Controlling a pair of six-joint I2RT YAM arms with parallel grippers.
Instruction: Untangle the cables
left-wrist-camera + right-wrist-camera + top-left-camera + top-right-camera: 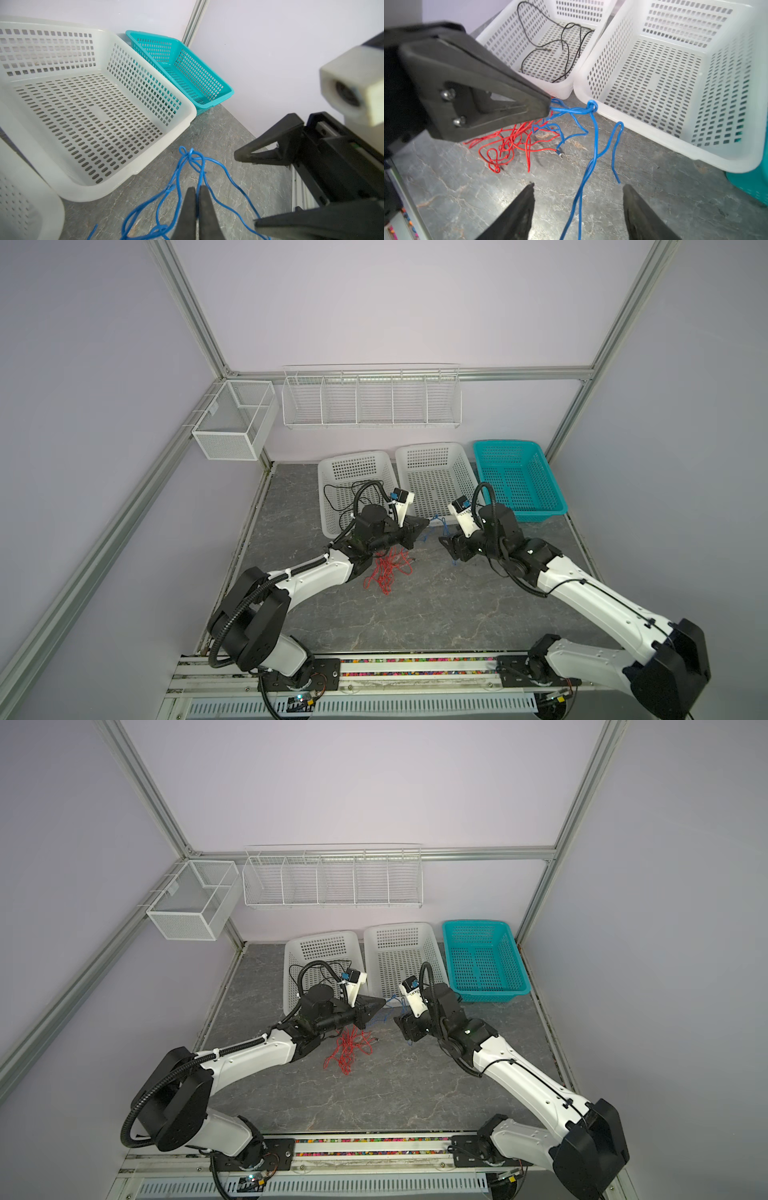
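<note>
Thin blue knotted cable [592,107], toward far edge of bench [415,614]: left gripper [546,108] clamps it; right gripper [579,186] jaws apart, straddling its strands.

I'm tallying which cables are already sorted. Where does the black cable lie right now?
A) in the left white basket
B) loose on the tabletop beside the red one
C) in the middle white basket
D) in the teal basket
A: the black cable lies inside the left white basket; the middle white basket and the teal basket hold no cable.
</note>
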